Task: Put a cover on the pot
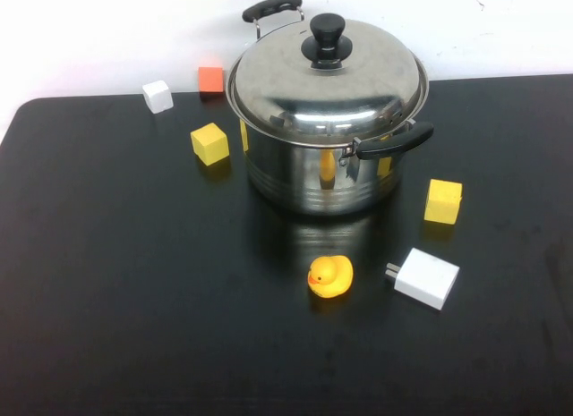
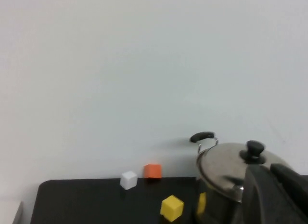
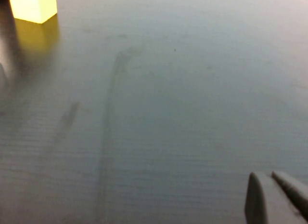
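The large steel pot (image 1: 322,170) with two black side handles stands at the back middle of the black table (image 1: 107,282). A domed steel lid (image 1: 327,80) with a black knob (image 1: 326,38) sits on top of it and covers its opening. Pot and lid also show in the left wrist view (image 2: 221,168). My left gripper (image 2: 268,167) is raised well off the table, apart from the pot, fingers together and empty. My right gripper (image 3: 264,174) hovers low over bare table, fingers together and empty. Neither gripper shows in the high view.
Around the pot lie a white cube (image 1: 158,96), an orange cube (image 1: 210,79), a yellow cube (image 1: 209,143) on the left, another yellow cube (image 1: 443,201) on the right, a yellow rubber duck (image 1: 330,276) and a white charger (image 1: 423,277) in front.
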Controlling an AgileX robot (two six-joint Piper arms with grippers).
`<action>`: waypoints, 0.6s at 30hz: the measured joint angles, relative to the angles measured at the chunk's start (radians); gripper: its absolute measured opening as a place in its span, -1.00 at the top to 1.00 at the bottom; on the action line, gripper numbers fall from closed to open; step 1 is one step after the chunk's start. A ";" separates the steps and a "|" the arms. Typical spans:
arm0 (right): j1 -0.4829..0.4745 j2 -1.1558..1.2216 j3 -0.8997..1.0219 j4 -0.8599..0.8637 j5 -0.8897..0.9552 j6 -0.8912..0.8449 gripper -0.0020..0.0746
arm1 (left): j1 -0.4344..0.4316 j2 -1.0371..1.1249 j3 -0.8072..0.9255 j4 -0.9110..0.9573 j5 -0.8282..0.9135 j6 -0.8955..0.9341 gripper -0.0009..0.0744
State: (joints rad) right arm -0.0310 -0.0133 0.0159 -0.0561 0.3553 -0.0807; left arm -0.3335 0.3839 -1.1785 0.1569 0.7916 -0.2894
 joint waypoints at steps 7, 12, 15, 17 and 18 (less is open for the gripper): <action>0.000 0.000 0.000 0.000 0.000 0.000 0.95 | 0.109 -0.175 0.426 -0.054 -0.281 -0.013 0.98; 0.000 0.000 0.000 0.000 0.000 0.000 0.95 | 0.130 -0.270 0.637 -0.090 -0.435 -0.024 0.98; 0.000 0.000 0.000 0.000 0.000 0.000 0.95 | 0.130 -0.315 0.711 -0.097 -0.469 -0.025 0.98; 0.000 0.000 0.000 0.000 0.000 0.000 0.95 | 0.130 -0.342 0.749 -0.098 -0.477 -0.025 0.98; 0.000 0.000 0.000 0.000 0.000 0.000 0.95 | 0.130 -0.357 0.767 -0.098 -0.481 -0.025 0.98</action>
State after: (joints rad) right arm -0.0310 -0.0133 0.0159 -0.0561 0.3553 -0.0807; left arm -0.2031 0.0269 -0.4115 0.0586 0.3105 -0.3146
